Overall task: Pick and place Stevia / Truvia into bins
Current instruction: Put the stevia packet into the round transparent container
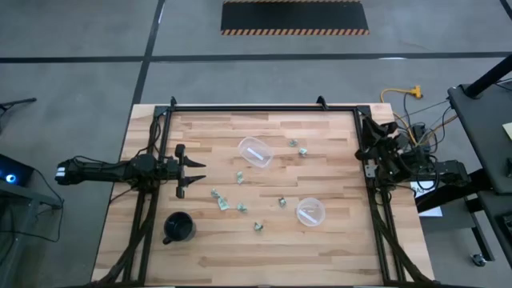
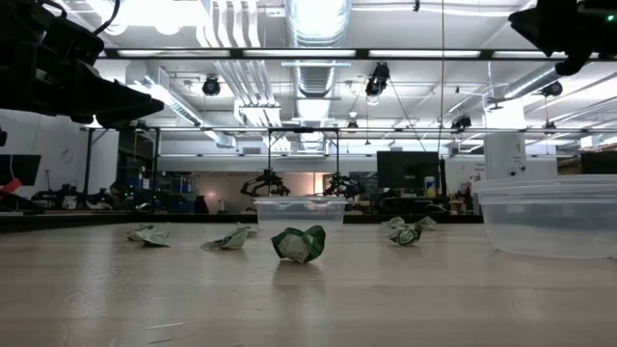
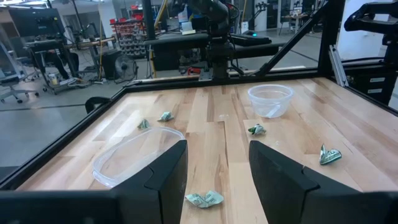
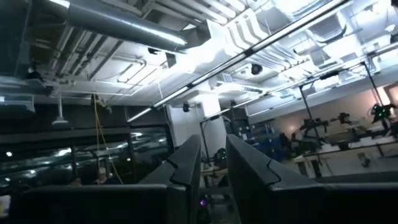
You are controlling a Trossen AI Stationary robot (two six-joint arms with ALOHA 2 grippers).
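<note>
From above, the crumpled Stevia packets point(image 1: 219, 198) lie scattered on the wooden table point(image 1: 320, 248) between two clear bins: a rectangular bin point(image 1: 255, 152) and a round bin point(image 1: 311, 212), which holds no packets; a black cup point(image 1: 179, 228) stands apart. The left gripper point(image 1: 200, 171) hovers spread open beside the rectangular bin, wood bare between them. The left wrist view shows one packet between its fingers point(image 3: 168, 177); the right gripper point(image 4: 213, 180), parked off the table, shows a narrow gap.

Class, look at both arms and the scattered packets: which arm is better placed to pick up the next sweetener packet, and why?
Left. The left gripper is open over the table, facing the packets and a clear cup. The right gripper is folded back at the table's right edge, its camera seeing only the ceiling and the room beyond.
</note>
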